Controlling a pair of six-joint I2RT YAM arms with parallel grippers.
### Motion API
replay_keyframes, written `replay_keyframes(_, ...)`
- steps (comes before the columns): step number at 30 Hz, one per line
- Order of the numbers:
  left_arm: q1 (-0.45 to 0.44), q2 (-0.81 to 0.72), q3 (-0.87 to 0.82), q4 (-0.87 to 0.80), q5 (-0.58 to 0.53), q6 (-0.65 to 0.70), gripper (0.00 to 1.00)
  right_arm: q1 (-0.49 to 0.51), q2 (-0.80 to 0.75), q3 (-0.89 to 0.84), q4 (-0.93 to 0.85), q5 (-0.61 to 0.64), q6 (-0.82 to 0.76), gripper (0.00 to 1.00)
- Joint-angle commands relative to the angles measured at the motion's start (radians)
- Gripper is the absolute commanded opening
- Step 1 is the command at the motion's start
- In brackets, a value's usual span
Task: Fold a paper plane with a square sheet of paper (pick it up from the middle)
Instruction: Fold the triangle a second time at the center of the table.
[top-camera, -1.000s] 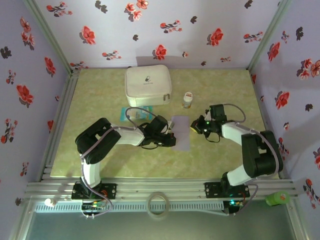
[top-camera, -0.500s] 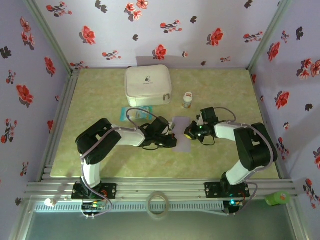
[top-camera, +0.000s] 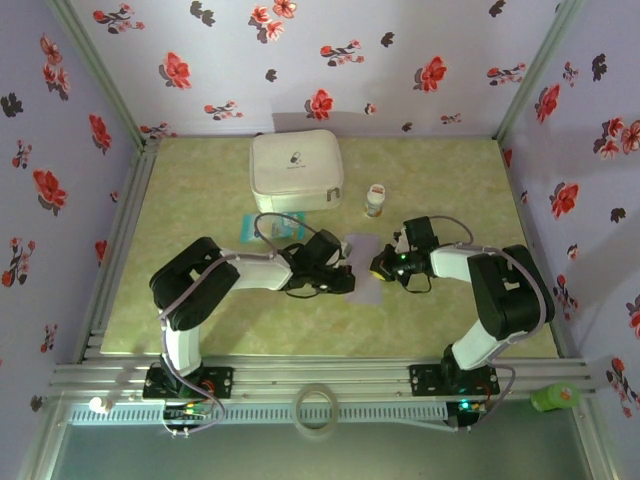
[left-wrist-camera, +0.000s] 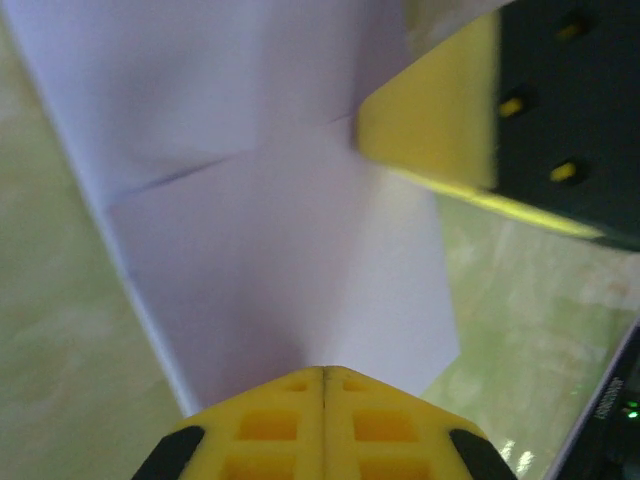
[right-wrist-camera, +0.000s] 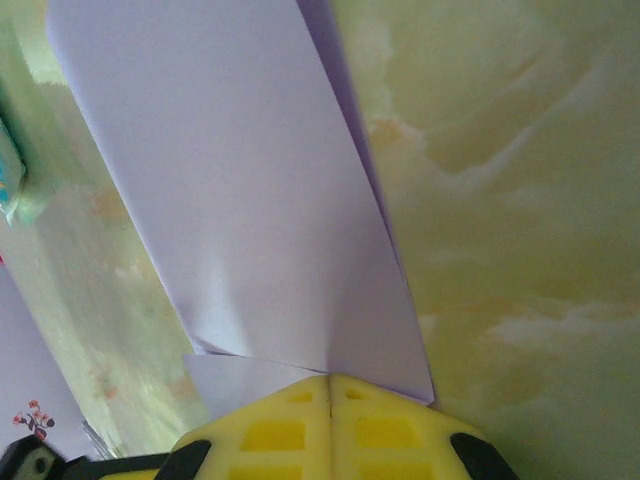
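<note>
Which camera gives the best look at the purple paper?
Right wrist: the paper is close and sharp, its folded edges clear. Left wrist is blurrier, with a crease; top external shows it small, partly hidden.

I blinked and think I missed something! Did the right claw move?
Yes. In the top view the right claw slid slightly left and down, onto the right edge of the lavender paper.

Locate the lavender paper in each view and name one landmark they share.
Top external: lavender paper mid-frame, between left gripper and right gripper.
Left wrist: paper fills the middle, down to the left gripper at bottom.
Right wrist: paper runs from top left to the right gripper at bottom.
Shared landmark: the yellow right gripper, at the paper's edge.
</note>
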Motion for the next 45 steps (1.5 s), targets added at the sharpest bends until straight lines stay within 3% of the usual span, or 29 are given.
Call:
replay_keyframes(1,-0.009,-0.012,0.066,-0.041,0.019,0.03,0.0,-0.016,0.026,-0.031,-0.056,0.078,-0.023,0.0)
replay_keyframes(28,-0.011,0.163,0.219,-0.171,0.077,0.101,0.01,-0.016,0.033,-0.035,-0.052,0.079,-0.016,0.0)
replay_keyframes(45,0.002,0.063,-0.001,-0.12,0.067,0.025,0.02,-0.018,0.051,-0.024,-0.094,0.111,-0.055,0.0)
